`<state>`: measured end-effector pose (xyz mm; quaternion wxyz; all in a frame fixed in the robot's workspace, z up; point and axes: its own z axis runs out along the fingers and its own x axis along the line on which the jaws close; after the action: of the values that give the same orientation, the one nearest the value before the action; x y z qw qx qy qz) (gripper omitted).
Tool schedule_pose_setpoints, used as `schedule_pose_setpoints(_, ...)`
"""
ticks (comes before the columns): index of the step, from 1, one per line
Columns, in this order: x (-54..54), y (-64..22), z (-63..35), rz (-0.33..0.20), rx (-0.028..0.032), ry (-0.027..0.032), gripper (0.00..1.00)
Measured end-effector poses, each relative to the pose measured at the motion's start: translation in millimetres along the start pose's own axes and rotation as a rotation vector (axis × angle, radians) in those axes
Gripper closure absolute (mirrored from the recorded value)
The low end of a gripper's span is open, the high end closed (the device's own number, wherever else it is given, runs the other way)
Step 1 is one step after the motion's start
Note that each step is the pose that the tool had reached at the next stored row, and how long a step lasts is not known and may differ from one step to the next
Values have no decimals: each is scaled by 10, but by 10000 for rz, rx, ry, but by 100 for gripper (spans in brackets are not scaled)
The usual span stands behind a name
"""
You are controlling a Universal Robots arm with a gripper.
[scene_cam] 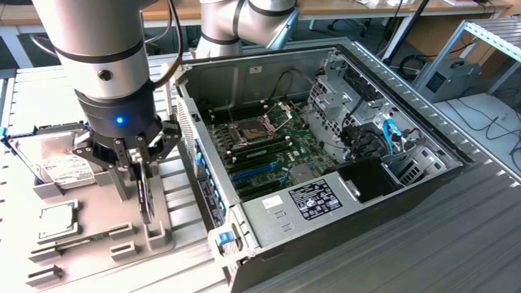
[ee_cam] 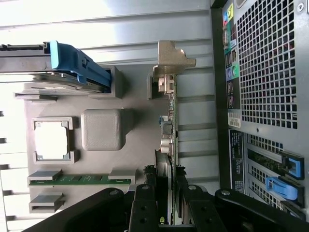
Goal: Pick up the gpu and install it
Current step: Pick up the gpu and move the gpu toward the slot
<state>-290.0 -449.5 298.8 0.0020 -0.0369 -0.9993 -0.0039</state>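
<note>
Wrist view: gpu [ee_cam: 172, 121] is held on edge above slot of gray holder [ee_cam: 101, 129], seen edge-on as thin strip. Long axis lies level above holder surface. Silvery bracket [ee_cam: 172, 55] caps end pointing away from gripper [ee_cam: 166, 208]. Green board edge, small chips, metal block near gripper end. Fingers [ee_cam: 145, 205] press both faces, clamping gpu at end opposite bracket. Exterior view: card dark, upright above holder, under gripper.

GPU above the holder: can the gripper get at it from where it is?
Probably yes: the gripper sits right on the gpu, which it already holds on edge above the grey holder, jaws apparently closed across its edge. Nothing lies between them.
</note>
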Motion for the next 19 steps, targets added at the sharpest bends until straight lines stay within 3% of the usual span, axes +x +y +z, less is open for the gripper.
schedule_pose_setpoints(19, 1, 1, -111, 0, 1, 1, 74)
